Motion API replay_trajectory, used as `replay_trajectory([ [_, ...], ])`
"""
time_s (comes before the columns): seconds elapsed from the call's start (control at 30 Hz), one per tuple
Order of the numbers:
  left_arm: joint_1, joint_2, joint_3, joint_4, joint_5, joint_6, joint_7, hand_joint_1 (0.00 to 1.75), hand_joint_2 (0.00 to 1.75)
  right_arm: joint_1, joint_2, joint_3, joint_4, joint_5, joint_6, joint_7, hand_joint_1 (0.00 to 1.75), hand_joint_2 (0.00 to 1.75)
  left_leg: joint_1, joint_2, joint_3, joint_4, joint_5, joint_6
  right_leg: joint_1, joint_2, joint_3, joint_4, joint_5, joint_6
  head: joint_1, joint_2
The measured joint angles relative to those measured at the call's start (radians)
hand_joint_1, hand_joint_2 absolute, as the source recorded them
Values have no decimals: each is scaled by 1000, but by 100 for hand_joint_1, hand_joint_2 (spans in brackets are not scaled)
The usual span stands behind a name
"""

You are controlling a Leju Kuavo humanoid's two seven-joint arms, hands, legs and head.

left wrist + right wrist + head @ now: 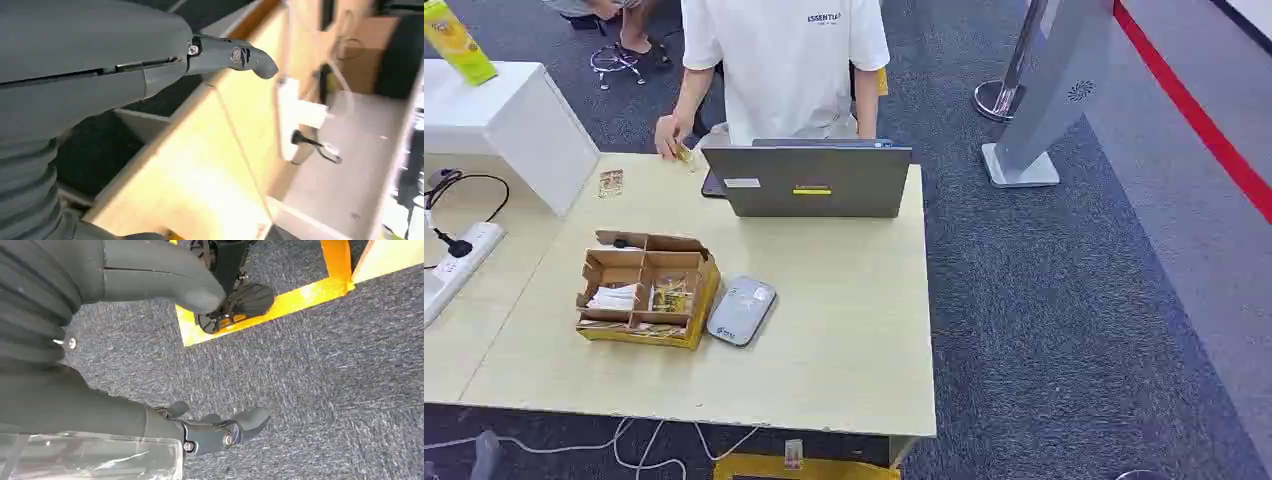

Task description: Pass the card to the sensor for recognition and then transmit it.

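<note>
An open cardboard box (646,290) with compartments of cards stands on the wooden table (844,340). The grey rounded sensor (741,310) lies flat right beside it. One loose card (610,182) lies near the table's far left. A person in a white shirt (784,65) stands behind the table, with a hand (668,136) by a small card (686,155) at the far edge. My left hand (115,65) hangs beside the table edge, a finger (250,57) stretched out, holding nothing. My right hand (115,405) hangs over the carpet, thumb and fingers (225,432) apart, empty.
A grey laptop (809,180) stands open at the table's far edge, its back toward me. A white box (514,120) and a power strip (464,262) with cables sit on the left. A grey kiosk stand (1049,90) rises on the carpet at the right.
</note>
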Motion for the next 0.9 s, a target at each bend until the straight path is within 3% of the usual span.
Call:
replay_trajectory([
  [0.17, -4, 5, -69, -135, -75, 85, -18, 0, 175, -8, 1, -17, 7, 35, 2, -1, 0, 175, 0, 0, 1, 0, 0, 0, 0, 0, 0, 0, 0, 0, -1, 0],
  [0.3, -29, 29, -132, -177, -167, 167, -18, 0, 175, -13, 1, -18, 12, 59, 3, -1, 0, 175, 0, 0, 1, 0, 0, 0, 0, 0, 0, 0, 0, 0, -1, 0],
  [0.6, -148, 87, -272, -159, -409, 281, 53, 0, 175, -28, 9, -18, 18, 101, 6, 8, 0, 175, 0, 0, 1, 0, 1, 0, 0, 1, 0, 0, 1, -1, -2, 0],
  [0.9, -292, 146, -406, -70, -646, 380, 139, 0, 175, -40, 16, -18, 22, 141, 17, 21, 0, 175, 0, 0, 1, 0, 1, -1, 0, 1, 1, 1, 2, 0, -2, 0],
])
